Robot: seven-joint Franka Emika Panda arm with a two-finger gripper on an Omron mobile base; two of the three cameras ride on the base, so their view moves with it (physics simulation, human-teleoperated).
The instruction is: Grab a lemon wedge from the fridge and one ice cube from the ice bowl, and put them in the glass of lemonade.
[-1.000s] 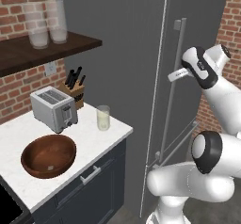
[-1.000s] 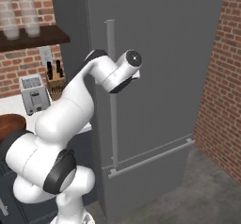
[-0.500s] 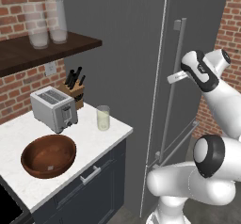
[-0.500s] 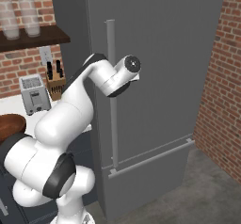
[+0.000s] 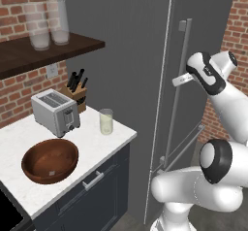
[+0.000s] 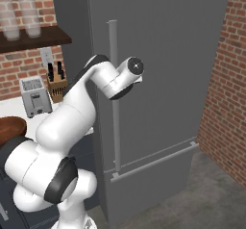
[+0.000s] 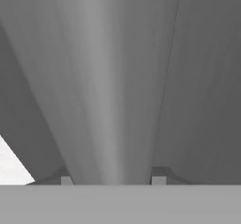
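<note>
Hand view: end effector (image 7: 112, 180) astride fridge handle (image 7: 110, 77).

A silver toaster (image 5: 54, 111) stands at the back of the white counter (image 5: 104, 142), a knife block (image 5: 75, 95) just beside it against the brick wall (image 5: 14, 9). Two frosted jars (image 5: 47, 24) (side by side) sit near the wooden shelf's (image 5: 72, 45) front edge.
</note>
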